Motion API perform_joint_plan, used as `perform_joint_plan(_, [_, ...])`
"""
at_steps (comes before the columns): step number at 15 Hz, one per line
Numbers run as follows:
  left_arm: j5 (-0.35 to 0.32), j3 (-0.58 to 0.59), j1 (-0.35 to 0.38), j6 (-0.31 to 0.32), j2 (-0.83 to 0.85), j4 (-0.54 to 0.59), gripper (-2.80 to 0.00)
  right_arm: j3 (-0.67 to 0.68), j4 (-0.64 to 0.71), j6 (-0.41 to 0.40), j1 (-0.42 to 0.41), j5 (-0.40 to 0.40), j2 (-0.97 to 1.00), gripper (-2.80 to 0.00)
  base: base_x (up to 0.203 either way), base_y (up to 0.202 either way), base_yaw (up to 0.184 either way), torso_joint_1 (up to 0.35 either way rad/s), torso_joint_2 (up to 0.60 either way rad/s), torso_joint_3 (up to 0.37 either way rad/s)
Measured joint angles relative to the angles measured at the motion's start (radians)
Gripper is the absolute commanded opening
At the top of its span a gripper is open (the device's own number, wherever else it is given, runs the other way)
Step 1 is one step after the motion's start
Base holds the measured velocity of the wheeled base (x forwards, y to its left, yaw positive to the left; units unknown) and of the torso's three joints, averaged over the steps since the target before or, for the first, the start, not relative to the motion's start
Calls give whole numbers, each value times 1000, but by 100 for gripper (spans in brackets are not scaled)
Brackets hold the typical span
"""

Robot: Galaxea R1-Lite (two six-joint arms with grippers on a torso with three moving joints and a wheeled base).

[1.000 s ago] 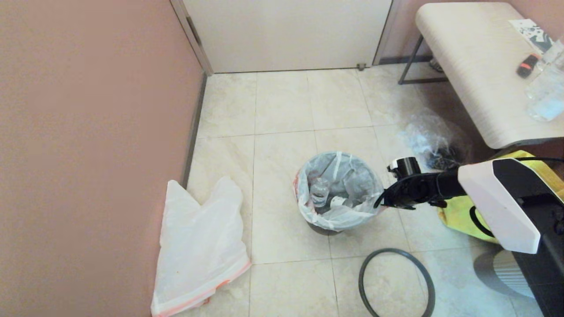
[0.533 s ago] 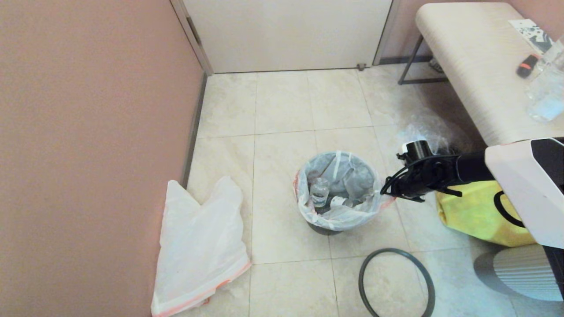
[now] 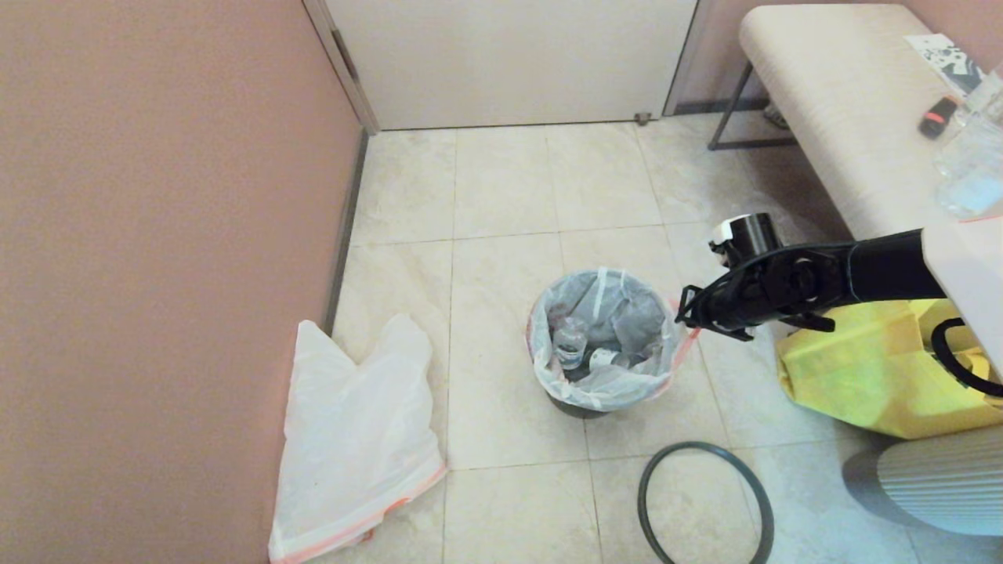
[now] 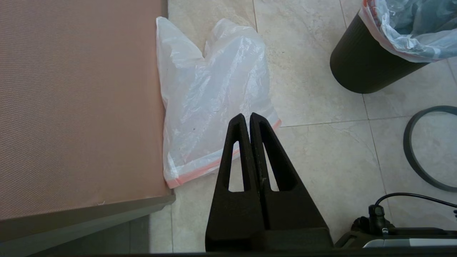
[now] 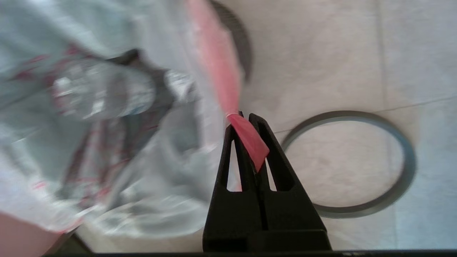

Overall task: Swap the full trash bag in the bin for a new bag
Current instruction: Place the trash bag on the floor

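Observation:
The full trash bag (image 3: pixel 602 345) sits in the black bin (image 4: pixel 360 67) at mid-floor, a clear bottle (image 3: pixel 570 345) showing inside. My right gripper (image 3: pixel 683 316) is at the bag's right rim, shut on its orange-pink drawstring (image 5: pixel 246 137), which runs taut to the rim. The new bag (image 3: pixel 353 439) lies flat on the floor by the left wall, also seen as the new bag (image 4: pixel 210 107) in the left wrist view. My left gripper (image 4: pixel 248 117) hangs shut and empty above that bag's near edge. The dark-grey hoop (image 3: pixel 705 501) lies on the floor in front of the bin.
A pink wall (image 3: pixel 157 258) bounds the left side and a door (image 3: pixel 509 63) the back. A bench (image 3: pixel 846 125) with small items stands back right. A yellow tote bag (image 3: pixel 854 376) and a grey ribbed cylinder (image 3: pixel 940 482) are at the right.
My right arm has risen and swung away from the bin, pulling the drawstring out and the bag's right rim upward. The left gripper has stayed put.

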Motion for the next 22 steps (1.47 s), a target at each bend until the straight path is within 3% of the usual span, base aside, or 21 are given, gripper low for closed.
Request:
perform_joint_plan(5, [0,0,0,0,0,0,-280,3,-9,45,52,36,-23,-280,0,0,0,0,0,0])
perform_joint_plan(13, [0,0,-1,0,0,-1,-280,-1,-12,78,58,95,-26,-280,0,0,0,0,0,0])
perform_joint_plan(22, [0,0,0,0,0,0,-280,30,-9,73,-45,108,-33,-280,0,0,0,0,0,0])
